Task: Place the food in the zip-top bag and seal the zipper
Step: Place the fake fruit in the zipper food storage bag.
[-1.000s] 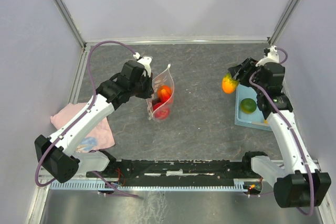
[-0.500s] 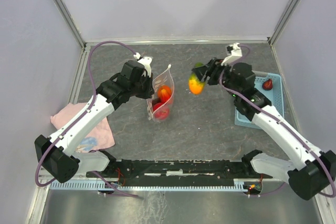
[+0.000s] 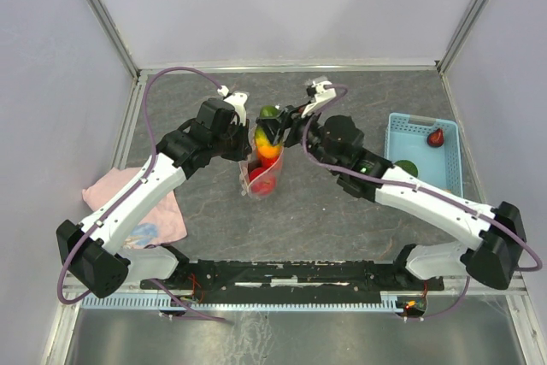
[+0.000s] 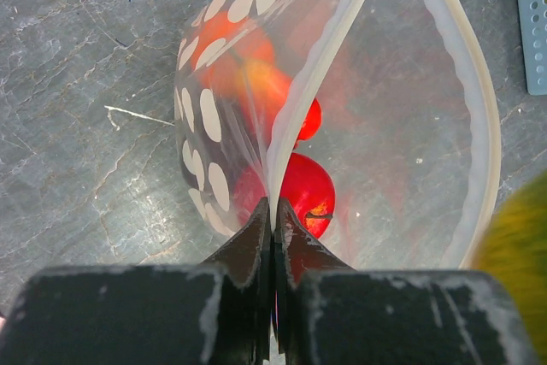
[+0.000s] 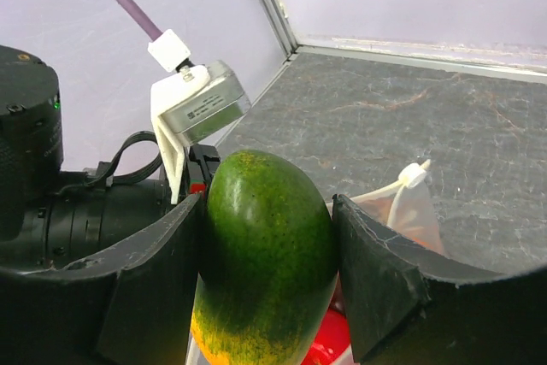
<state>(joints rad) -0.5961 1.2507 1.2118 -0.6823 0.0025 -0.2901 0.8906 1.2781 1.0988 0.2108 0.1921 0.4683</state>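
The zip-top bag stands upright mid-table with its mouth open. My left gripper is shut on its whitish zipper edge, with the jaws pinched on the strip. Inside lie a bright red fruit and an orange one. My right gripper is shut on a green and orange-yellow mango. It holds the mango just above the bag's mouth, and the mango also shows at the left wrist view's right edge. The white-spotted side of the bag faces left.
A light-blue basket at the right holds a green fruit and a dark maroon one. A pink cloth lies under the left arm. Metal frame rails border the table.
My right gripper has carried the mango leftward from beside the basket to just over the bag's mouth. The left gripper and the bag have not moved.
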